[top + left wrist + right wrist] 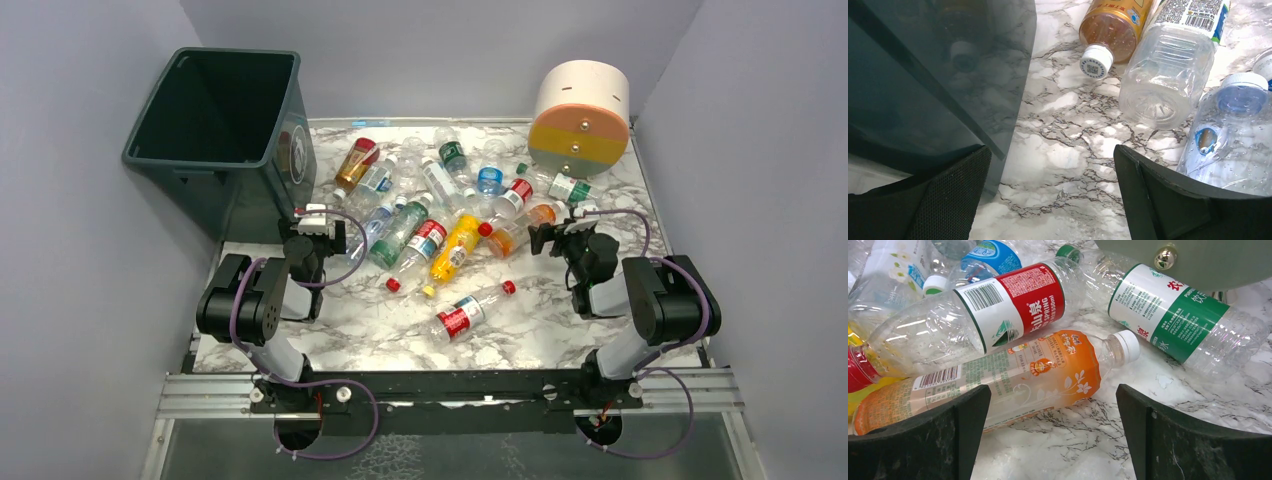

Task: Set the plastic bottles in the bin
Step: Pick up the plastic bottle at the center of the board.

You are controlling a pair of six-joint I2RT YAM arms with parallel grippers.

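Several plastic bottles (440, 205) lie in a loose pile on the marble table, and one with a red label (465, 312) lies apart near the front. The dark green bin (215, 120) stands at the back left. My left gripper (318, 225) hangs open beside the bin wall (923, 75), over bare marble, with a clear bottle (1168, 70) and an amber one (1110, 30) ahead. My right gripper (556, 236) is open and empty. An orange-labelled bottle (1013, 375) lies just beyond its fingertips, partly behind the left one.
A big cream, orange and yellow cylinder (580, 118) stands at the back right, close behind a green-labelled bottle (1178, 315). A blue-capped clear bottle (1233, 135) lies against my left gripper's right finger. Grey walls close in on both sides.
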